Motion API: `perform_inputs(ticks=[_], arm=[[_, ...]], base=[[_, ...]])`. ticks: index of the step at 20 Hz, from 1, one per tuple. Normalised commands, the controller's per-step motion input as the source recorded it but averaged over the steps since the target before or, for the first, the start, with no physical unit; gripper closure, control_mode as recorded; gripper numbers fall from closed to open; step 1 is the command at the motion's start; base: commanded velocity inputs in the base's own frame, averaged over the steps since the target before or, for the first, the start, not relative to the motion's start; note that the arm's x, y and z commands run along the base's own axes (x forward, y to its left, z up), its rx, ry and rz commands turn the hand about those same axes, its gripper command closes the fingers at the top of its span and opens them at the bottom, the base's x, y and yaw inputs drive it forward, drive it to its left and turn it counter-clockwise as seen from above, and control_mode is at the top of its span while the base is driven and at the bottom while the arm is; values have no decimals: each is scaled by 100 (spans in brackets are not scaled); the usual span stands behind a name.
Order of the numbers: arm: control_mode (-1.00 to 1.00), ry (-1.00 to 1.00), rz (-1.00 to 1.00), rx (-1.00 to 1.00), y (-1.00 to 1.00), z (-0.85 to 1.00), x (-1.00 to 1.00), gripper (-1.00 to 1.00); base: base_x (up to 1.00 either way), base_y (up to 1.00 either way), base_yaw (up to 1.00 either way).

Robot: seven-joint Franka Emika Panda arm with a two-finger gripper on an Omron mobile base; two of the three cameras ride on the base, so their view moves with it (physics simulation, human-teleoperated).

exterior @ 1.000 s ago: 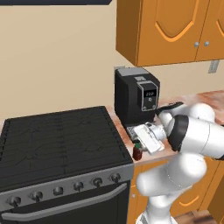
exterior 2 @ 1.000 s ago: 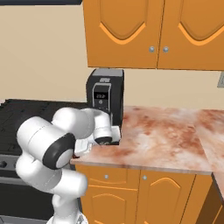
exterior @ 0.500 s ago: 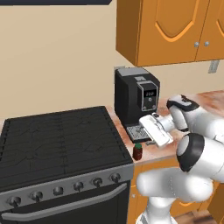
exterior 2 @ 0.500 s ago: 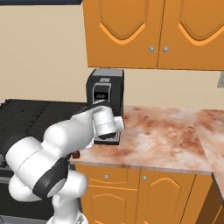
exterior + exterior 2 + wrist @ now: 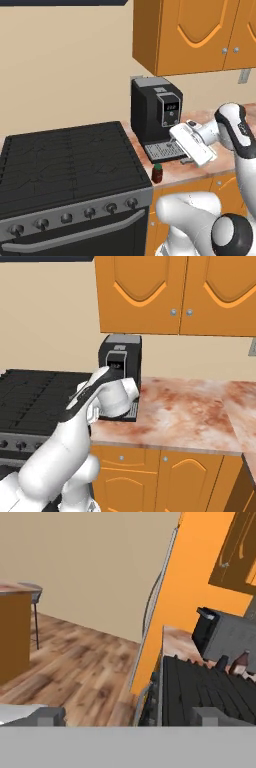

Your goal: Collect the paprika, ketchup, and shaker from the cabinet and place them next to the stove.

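So the paprika [image 5: 157, 173] sits on the counter just beside the stove [image 5: 65, 165], my gripper [image 5: 130, 717] hangs spread and empty, and next, I judge, I must fetch another item from the cabinet.

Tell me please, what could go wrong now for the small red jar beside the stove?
The paprika stands close to the counter front edge, just beside the stove; a low arm swing might knock it off. The open hand hangs close above the coffee machine tray, so a careless turn could bump it.
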Motion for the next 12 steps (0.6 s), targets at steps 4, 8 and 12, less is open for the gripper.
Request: perform_inputs(ticks=[4,8,12], arm=[[-100,-4,-5,-10,6,98,-82,-100],[-100,-2,-6,-12,15,100,-67,-100],[-100,-2,-6,-14,21,100,-60,-100]], base=[[0,0,0],[0,0,0],[0,0,0]])
